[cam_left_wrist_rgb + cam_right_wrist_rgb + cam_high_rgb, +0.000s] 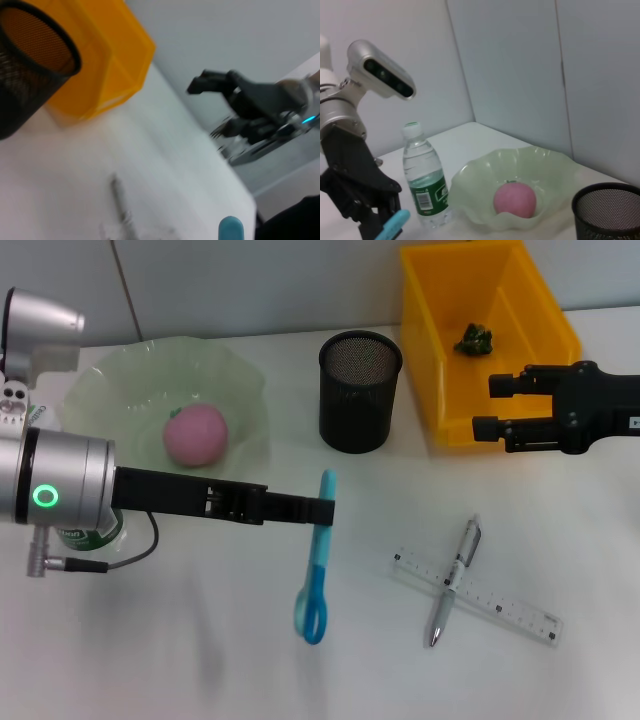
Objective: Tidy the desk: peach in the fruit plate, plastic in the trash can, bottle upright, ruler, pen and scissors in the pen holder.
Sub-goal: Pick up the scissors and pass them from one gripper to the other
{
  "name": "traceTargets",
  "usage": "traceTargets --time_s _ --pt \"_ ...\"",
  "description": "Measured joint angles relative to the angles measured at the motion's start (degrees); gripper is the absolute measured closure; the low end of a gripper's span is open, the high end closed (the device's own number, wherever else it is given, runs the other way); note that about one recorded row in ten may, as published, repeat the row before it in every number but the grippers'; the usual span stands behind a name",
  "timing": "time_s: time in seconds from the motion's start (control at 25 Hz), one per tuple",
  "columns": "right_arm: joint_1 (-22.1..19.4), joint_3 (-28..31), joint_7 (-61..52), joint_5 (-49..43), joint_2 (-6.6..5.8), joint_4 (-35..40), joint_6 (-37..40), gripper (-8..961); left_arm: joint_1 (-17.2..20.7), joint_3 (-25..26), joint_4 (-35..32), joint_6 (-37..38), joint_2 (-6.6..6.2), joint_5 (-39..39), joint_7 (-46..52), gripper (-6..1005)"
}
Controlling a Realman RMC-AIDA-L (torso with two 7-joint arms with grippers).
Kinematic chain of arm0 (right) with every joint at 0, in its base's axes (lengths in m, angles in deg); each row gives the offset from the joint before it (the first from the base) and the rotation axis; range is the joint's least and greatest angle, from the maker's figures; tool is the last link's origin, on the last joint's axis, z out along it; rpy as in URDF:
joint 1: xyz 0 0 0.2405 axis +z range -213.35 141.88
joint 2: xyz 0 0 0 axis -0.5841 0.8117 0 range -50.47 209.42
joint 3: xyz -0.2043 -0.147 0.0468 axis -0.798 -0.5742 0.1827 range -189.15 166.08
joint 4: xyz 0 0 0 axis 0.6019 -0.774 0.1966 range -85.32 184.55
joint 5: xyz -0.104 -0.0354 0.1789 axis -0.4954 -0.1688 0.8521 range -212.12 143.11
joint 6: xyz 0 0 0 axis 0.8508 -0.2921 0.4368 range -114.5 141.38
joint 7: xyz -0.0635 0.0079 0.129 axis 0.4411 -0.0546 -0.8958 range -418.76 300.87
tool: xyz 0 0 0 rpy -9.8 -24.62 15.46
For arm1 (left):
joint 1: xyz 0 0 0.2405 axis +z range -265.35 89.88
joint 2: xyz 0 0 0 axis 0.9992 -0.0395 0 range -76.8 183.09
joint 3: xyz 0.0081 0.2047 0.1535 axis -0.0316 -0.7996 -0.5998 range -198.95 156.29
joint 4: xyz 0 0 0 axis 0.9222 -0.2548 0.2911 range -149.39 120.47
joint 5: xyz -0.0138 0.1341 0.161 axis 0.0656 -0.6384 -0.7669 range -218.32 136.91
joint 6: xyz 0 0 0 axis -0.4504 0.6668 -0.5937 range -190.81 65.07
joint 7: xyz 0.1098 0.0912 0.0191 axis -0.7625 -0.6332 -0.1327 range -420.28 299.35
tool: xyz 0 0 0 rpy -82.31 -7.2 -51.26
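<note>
I'm seeing the left gripper (372,220) gripping the blue scissors (393,225) beside an upright bottle (423,180), with the peach (515,199) sitting in the plate (555,172) near the holder (607,210).

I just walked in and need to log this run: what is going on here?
The left gripper is shut on the tip of the blue scissors above the white desk. The right gripper hangs open by the yellow plastic bin, which holds the crumpled green plastic. The pink peach lies in the pale green fruit plate, and the clear water bottle stands upright. The silver pen lies across the clear ruler, both outside the black mesh pen holder.
</note>
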Motion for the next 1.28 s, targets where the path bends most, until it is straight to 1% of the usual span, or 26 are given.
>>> traceTargets --time_s 0.04,0.08,0.16,0.2,0.24,0.28,0.32,0.36,0.52,0.72,0.88,0.92,1.0,1.08,1.12,1.16,1.24,1.28 --pt "-0.27 0.03 0.13 0.5 0.01 -0.1 -0.16 195 0.46 0.06 2.18 -0.15 -0.04 3.1 -2.38 765" --pt "-0.62 0.06 0.56 1.29 0.06 -0.31 -0.39 195 0.46 0.06 2.18 -0.15 -0.04 3.1 -2.38 765" --pt "-1.04 0.09 1.3 2.4 0.14 -0.59 -0.76 195 1.23 0.09 3.52 -0.12 -0.05 6.11 -4.72 764" --pt "-1.33 0.12 1.88 3.17 0.17 -0.84 -1.08 195 1.9 0.08 4.09 0.0 -0.02 7.89 -6.0 763" --pt "-1.75 0.12 2.85 4.54 0.19 -1.5 -1.85 195 3.45 -0.18 4.85 0.36 0.09 11.7 -8.44 763" --pt "-1.75 0.12 2.85 4.54 0.19 -1.5 -1.85 195 3.45 -0.18 4.85 0.36 0.09 11.7 -8.44 762" --pt "-1.82 0.1 3.22 4.92 0.18 -1.88 -2.13 195 5.19 -0.71 5.09 0.76 0.19 15.5 -10.87 762" --pt "-1.82 0.07 3.86 5.39 0.12 -2.57 -2.53 195 5.19 -0.71 5.09 0.76 0.19 15.5 -10.87 761" --pt "-1.41 -0.28 4.7 5.47 -0.24 -4.07 -3.52 196 7.76 -3.14 5.25 1.58 0.29 21.52 -15.21 759" --pt "-0.79 -0.47 5.09 5.49 -0.2 -4.17 -3.85 196 8.67 -4.96 6.8 1.82 0.4 24.73 -20.95 757" --pt "-0.72 -0.02 6.5 5.54 0.61 -4.29 -4.11 196 8.79 -6.09 9.49 2.47 0.47 28.64 -26.88 755" --pt "-0.82 0.01 7.04 5.86 0.95 -4.36 -4.26 196 9.02 -6.95 12.0 2.67 0.53 32.47 -31.05 754" --pt "-1.17 0.04 8.47 6.83 1.62 -4.5 -4.52 196 9.11 -7.28 13.06 2.71 0.54 33.96 -32.54 753" --pt "-1.66 0.05 10.16 8.16 2.16 -4.86 -4.58 196 9.2 -8.18 16.09 2.82 0.58 38.1 -35.96 752" --pt "-2.18 0.07 11.87 9.36 2.63 -5.35 -4.62 196 9.22 -8.86 18.04 2.96 0.58 40.71 -37.84 752" --pt "-2.18 0.07 11.87 9.36 2.63 -5.35 -4.62 196 9.23 -9.61 19.76 3.2 0.58 43.25 -39.41 751" --pt "-2.82 0.08 13.98 10.4 3.25 -5.57 -4.64 196 9.26 -10.76 22.13 3.77 0.57 46.93 -41.62 750" --pt "-3.52 0.13 16.16 11.55 3.92 -5.76 -4.68 196 9.29 -11.81 23.88 4.26 0.57 49.91 -43.07 750"
